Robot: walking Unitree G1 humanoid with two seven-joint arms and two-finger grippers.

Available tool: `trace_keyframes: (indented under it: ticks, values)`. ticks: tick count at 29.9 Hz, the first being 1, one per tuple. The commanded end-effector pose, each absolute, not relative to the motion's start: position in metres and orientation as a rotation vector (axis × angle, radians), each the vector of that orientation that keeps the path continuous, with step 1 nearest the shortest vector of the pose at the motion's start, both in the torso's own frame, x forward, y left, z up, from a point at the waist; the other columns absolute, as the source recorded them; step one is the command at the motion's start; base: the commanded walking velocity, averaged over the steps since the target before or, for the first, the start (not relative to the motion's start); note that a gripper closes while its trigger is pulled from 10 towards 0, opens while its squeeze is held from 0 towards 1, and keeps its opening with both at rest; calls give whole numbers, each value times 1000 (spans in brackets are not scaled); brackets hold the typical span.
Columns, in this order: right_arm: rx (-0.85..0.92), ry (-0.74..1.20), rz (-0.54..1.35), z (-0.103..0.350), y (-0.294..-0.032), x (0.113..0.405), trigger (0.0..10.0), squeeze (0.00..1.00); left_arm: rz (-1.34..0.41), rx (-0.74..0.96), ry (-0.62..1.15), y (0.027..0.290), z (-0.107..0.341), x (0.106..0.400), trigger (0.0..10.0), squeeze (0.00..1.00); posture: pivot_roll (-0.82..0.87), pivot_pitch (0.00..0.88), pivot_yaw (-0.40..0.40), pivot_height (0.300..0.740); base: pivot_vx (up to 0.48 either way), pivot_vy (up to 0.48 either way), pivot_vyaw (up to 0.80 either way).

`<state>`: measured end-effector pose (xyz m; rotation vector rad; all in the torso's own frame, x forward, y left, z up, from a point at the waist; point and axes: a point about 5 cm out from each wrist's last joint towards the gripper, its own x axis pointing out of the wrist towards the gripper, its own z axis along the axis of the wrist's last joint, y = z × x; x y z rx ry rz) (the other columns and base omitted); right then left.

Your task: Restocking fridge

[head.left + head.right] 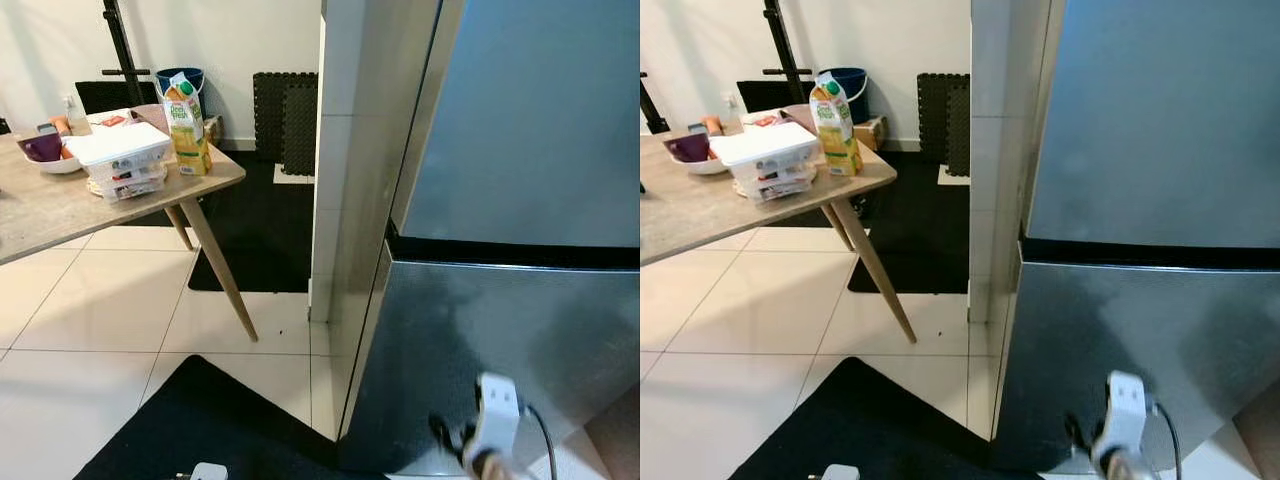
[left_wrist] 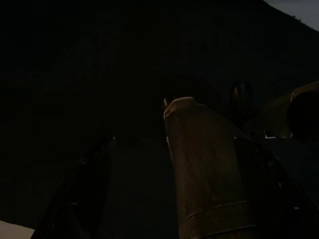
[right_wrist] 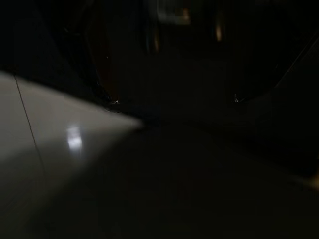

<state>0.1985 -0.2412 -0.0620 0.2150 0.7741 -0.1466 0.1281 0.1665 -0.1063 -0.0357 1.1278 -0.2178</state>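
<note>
The tall steel fridge (image 1: 500, 200) fills the right side, with both doors closed. A yellow juice carton (image 1: 186, 125) stands upright at the near corner of the wooden table (image 1: 40, 210) on the left, beside a stack of white lidded boxes (image 1: 122, 158). My right gripper (image 1: 447, 436) hangs low in front of the fridge's lower door, under its white wrist (image 1: 496, 408). In the dark right wrist view the right gripper (image 3: 174, 99) is open, with nothing between its fingers, over a dark surface, with pale floor tile only at the left. The left wrist view is very dark; a brownish rounded shape (image 2: 204, 164) lies close to the camera.
A white bowl with a purple cup (image 1: 48, 152) sits further back on the table. A black mat (image 1: 200, 420) lies on the tiles before the fridge, and another dark rug (image 1: 255, 230) under the table's far side. A blue bucket (image 1: 180, 78) and black foam mats (image 1: 285, 120) stand by the back wall.
</note>
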Motion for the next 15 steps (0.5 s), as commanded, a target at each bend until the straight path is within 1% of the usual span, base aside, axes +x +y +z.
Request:
trace_keyframes:
  ticks: [1, 5, 6, 7, 8, 11, 15]
  values:
    - [196, 816, -140, -67, -239, 191, 10000, 0, -227, -27, 1175, 168, -110, 117, 10000, 0, -30, 16, -12, 740, 0, 0, 0]
    - [146, 966, -121, -86, -236, 153, 10000, 0, -230, -21, 1174, 168, -110, 118, 10000, 0, -32, 19, -12, 740, 0, 0, 0]
    - [146, 966, -121, -86, -236, 153, 10000, 0, -230, -21, 1174, 168, -110, 118, 10000, 0, -32, 19, -12, 740, 0, 0, 0]
    - [119, 1024, -119, -92, -236, 138, 10000, 0, -232, -18, 1173, 167, -109, 119, 10000, 0, -32, 20, -13, 740, 0, 0, 0]
    - [106, 1051, -116, -95, -235, 133, 10000, 0, -235, -14, 1173, 167, -109, 119, 10000, 0, -36, 24, -12, 740, 0, 0, 0]
    - [96, 1071, -111, -96, -234, 129, 10000, 0, -239, -8, 1177, 167, -110, 119, 10000, 0, -36, 24, -12, 740, 0, 0, 0]
    - [79, 1092, -77, -99, -227, 125, 10000, 0, -261, 57, 1200, 168, -111, 114, 10000, 0, -39, 38, 1, 740, 0, 0, 0]
